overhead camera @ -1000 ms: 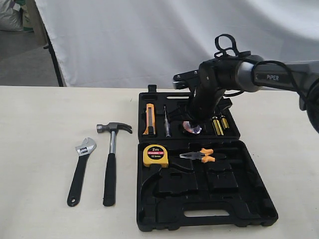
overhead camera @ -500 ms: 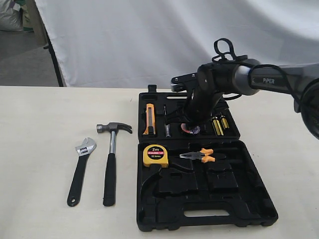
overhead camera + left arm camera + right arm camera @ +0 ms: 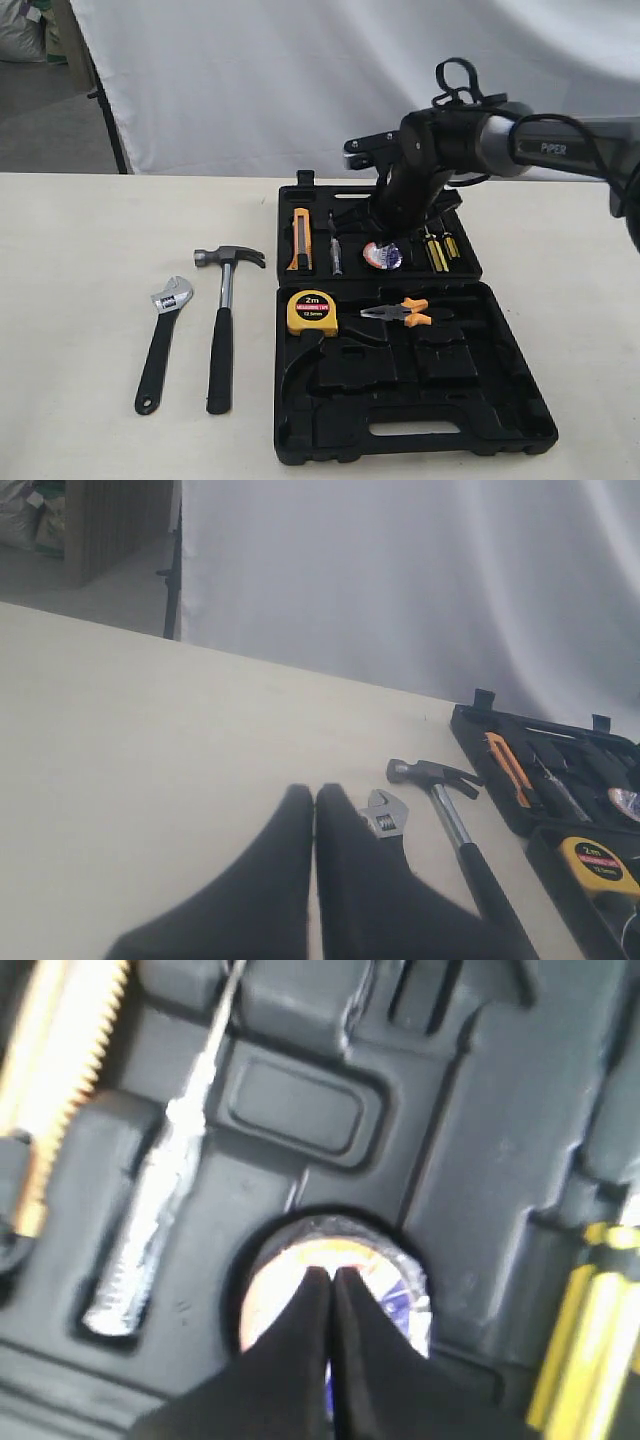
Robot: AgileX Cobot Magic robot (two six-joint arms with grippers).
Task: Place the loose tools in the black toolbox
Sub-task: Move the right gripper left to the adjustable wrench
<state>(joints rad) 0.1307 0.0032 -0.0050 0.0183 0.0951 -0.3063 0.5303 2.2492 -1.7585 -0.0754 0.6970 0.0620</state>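
The tape roll (image 3: 382,256) lies flat in its round recess in the far half of the toolbox (image 3: 500,410), label face up, between a clear screwdriver (image 3: 336,258) and the yellow-handled drivers (image 3: 438,250). A moment ago the right fingers (image 3: 300,1345) were down on it and hid most of the label. Now they have lifted a little, and nearly the whole disc shows in the exterior view. They are pressed together and empty, tips just over the roll's middle, so the roll looks seated and that part of the task is likely done. Being round, it has no long axis to speak of. The hammer (image 3: 222,320) and the wrench (image 3: 160,345) are still loose on the counter (image 3: 80,250), well left of the box and side by side. The hammer's long axis runs near to far, with its head at the far end and its claw toward the box. The wrench lies almost parallel, its open end at the far end, tipped slightly toward the hammer. The left fingers (image 3: 275,870) are also pressed together, holding nothing, above the counter. Those two tools are what remains.
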